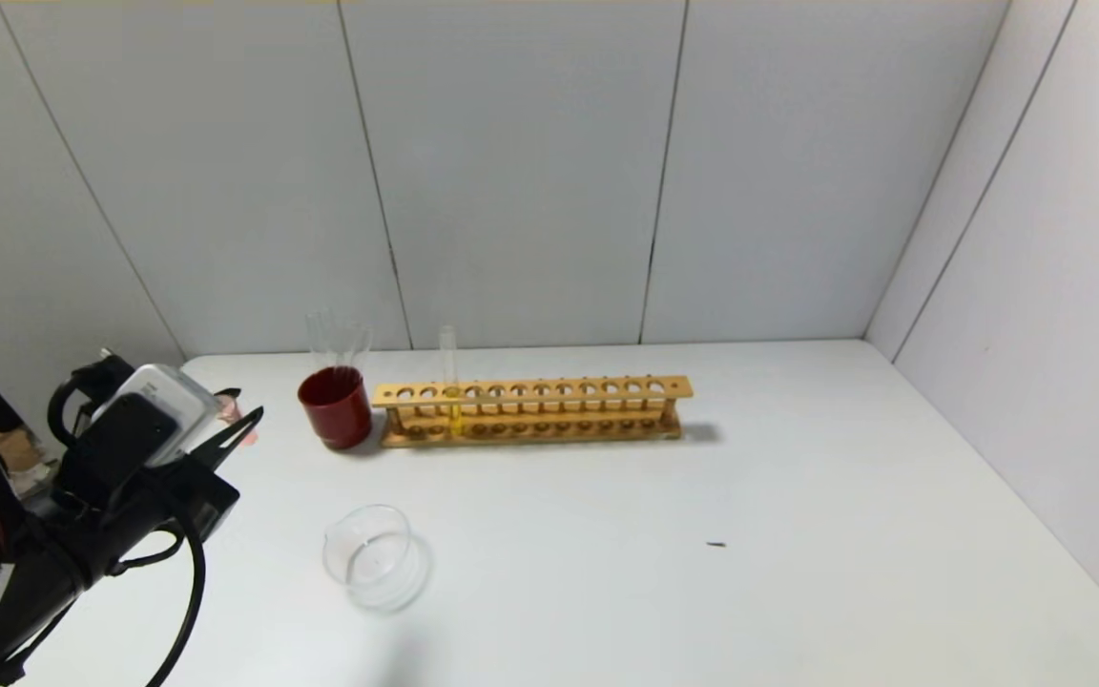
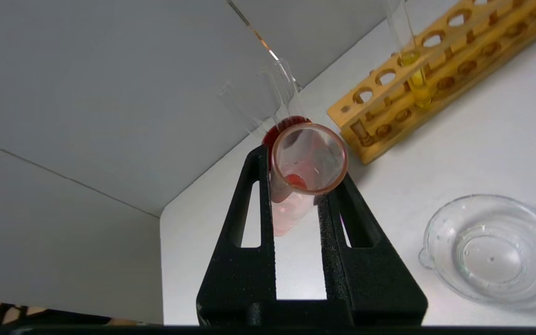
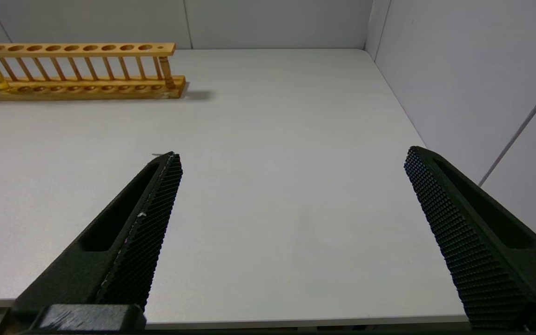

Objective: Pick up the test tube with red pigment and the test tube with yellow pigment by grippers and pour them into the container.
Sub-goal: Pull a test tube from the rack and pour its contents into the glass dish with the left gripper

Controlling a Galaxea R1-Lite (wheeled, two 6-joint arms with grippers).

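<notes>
My left gripper (image 1: pixel 242 426) is at the table's left, left of the red cup, shut on the test tube with red pigment (image 2: pixel 308 158). In the left wrist view the gripper (image 2: pixel 296 160) holds the tube with its open mouth toward the camera; a little orange-red liquid lies inside. In the head view the tube (image 1: pixel 228 410) shows only as a pink tip. The test tube with yellow pigment (image 1: pixel 451 382) stands upright in the wooden rack (image 1: pixel 530 410); it also shows in the left wrist view (image 2: pixel 414 70). The container (image 1: pixel 373 558), a clear glass dish, sits in front of the cup and looks empty (image 2: pixel 493 249). My right gripper (image 3: pixel 293 153) is open and empty over the table's right front.
A dark red cup (image 1: pixel 336 405) holding clear colourless tubes (image 1: pixel 335 339) stands at the rack's left end. The rack's other holes are empty. A small dark speck (image 1: pixel 715 544) lies on the white table. Grey walls close the back and right.
</notes>
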